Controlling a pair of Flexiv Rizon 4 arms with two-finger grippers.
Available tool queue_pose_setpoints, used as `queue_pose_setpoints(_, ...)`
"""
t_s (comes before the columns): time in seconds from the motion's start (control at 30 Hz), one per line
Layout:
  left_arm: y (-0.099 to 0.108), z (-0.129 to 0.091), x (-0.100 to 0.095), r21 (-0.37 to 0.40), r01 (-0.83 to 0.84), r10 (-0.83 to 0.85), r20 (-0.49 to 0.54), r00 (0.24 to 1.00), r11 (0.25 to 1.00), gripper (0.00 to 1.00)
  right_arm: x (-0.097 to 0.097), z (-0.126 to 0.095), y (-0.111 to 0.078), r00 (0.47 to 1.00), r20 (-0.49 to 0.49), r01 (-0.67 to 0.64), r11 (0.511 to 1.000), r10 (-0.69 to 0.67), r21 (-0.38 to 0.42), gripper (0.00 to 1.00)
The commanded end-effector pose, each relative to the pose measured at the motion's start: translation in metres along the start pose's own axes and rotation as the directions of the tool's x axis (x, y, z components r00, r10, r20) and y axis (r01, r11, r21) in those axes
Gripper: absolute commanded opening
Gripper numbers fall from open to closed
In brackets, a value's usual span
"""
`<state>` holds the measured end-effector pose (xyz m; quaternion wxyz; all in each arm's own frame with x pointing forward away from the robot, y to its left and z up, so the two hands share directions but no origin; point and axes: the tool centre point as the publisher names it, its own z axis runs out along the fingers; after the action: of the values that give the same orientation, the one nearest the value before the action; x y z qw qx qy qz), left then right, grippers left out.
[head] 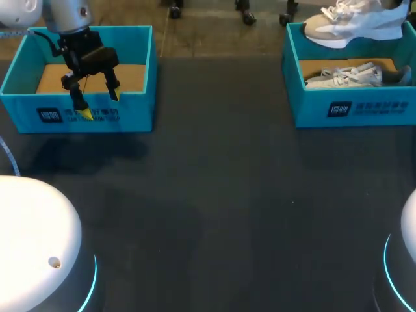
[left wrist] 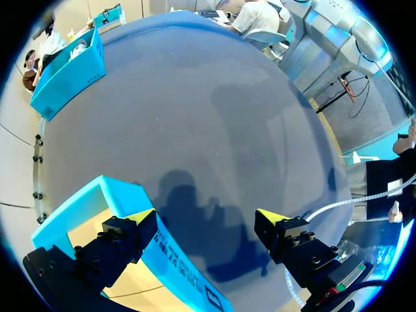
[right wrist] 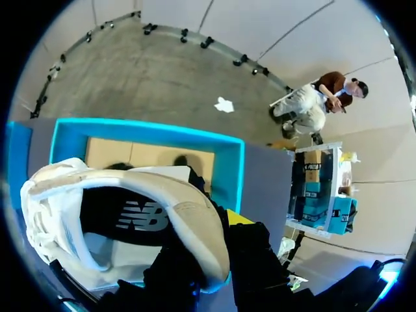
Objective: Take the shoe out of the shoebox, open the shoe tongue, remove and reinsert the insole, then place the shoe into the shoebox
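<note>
A white and beige shoe point(head: 354, 23) hangs above the right teal shoebox point(head: 351, 112) at the table's back right. In the right wrist view my right gripper point(right wrist: 218, 244) is shut on the heel collar of this shoe point(right wrist: 130, 195), over the open box point(right wrist: 149, 130). A second white shoe point(head: 344, 77) lies inside that box. My left gripper point(head: 99, 104) hangs open over the front wall of the left teal shoebox point(head: 140, 110), which has only its cardboard floor showing. In the left wrist view the left gripper point(left wrist: 205, 221) holds nothing, one finger over the box's wall point(left wrist: 117, 195).
The dark table point(head: 221, 195) stretches between the two boxes and toward the front. White arm bases point(head: 32, 247) stand at the front left and front right corners. The right box point(left wrist: 68, 75) shows far ahead in the left wrist view.
</note>
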<state>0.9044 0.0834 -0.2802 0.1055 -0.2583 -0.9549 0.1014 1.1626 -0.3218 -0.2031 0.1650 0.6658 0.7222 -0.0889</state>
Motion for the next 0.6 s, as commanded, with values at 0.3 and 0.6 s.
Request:
queue_pose_setpoints(0.3,0.0,-0.001,0.0,-0.002,-0.001,0.001,-0.002,1.0,1.0,1.0,0.001,0.049,0.019,0.996,0.061,-0.066,0.998,0.066,0.0,0.0)
queue_pose_setpoints(0.6,0.0,-0.001,0.0,-0.002,-0.001,0.001,-0.002,1.0,1.0,1.0,0.0,0.05,0.018,0.996,0.027,-0.088,0.996,0.088,-0.015,0.0)
